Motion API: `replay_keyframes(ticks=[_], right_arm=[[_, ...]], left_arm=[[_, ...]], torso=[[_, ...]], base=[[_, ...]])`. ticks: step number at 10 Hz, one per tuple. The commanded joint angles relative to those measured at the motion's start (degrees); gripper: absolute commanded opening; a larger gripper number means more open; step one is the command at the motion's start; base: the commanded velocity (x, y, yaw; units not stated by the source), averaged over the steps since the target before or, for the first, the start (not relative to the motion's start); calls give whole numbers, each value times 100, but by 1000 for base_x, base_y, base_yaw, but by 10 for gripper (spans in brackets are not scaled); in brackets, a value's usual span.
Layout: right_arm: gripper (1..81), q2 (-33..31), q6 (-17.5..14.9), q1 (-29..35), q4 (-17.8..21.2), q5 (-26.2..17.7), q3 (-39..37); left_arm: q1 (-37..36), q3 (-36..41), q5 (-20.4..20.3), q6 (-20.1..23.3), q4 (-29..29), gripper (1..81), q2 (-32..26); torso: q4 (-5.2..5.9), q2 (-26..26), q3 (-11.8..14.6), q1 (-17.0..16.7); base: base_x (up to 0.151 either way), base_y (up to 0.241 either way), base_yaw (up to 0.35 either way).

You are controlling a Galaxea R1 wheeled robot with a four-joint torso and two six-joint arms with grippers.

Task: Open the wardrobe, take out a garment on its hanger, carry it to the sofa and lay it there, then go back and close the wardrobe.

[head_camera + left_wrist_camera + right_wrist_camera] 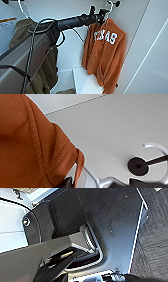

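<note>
The wardrobe stands open, showing its white inside. The garment, a burnt-orange hooded sweatshirt lettered "TEXAS", hangs at the right on the white hanger, whose hook curves up beside a black knob. My left arm reaches in from the left, and my left gripper is at the hanger's neck, just above the garment's collar. The left wrist view shows the orange garment close up beside the hanger's white hook. The right wrist view shows my right gripper low over my own dark base.
A dark olive-green jacket hangs at the left of the wardrobe, partly behind my arm and its cables. A white shelf block sits below the garment. A white door panel stands at the right. Dark carpet lies beside my base.
</note>
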Motion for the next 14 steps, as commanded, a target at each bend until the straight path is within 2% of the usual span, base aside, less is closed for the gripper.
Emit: replay_keyframes(ticks=[1, 2, 3, 4, 6, 7, 8, 10, 14], right_arm=[[811, 22, 21, 175, 80, -362, 14], [811, 22, 21, 183, 80, -362, 6], [811, 22, 21, 201, 80, -362, 14], [811, 22, 21, 201, 81, -362, 14], [811, 22, 21, 210, 80, -370, 14], [811, 31, 21, 210, 80, -370, 14], [811, 31, 21, 210, 80, -370, 14], [811, 31, 21, 210, 80, -370, 14], [811, 31, 21, 184, 80, -362, -12]], left_arm=[[-931, -384, -352, 32, 247, 811, 270], [-905, -384, -361, 32, 247, 811, 314], [-887, -411, -361, 32, 255, 811, 323], [-887, -454, -414, 23, 247, 811, 296], [-887, -455, -607, 32, 255, 811, 279], [-879, -455, -668, 32, 299, 811, 305], [-826, -507, -852, 32, 482, 811, 340], [-589, -682, -1511, 23, 861, 811, 331], [-509, -1202, -2119, 14, 1319, 811, 472]], torso=[[0, 0, 0, 0], [-162, 0, 0, 0], [-504, 0, 0, 0], [-76, 0, 0, 0], [-295, 0, 0, 0], [-330, 0, 0, 0], [-323, 0, 0, 0], [-323, 0, 0, 0], [-323, 0, 0, 0]], base=[[0, 0, 0], [0, 0, 0], [0, 0, 0], [0, 0, 0], [0, 0, 0], [0, 0, 0], [0, 0, 0], [0, 0, 0], [0, 0, 0]])
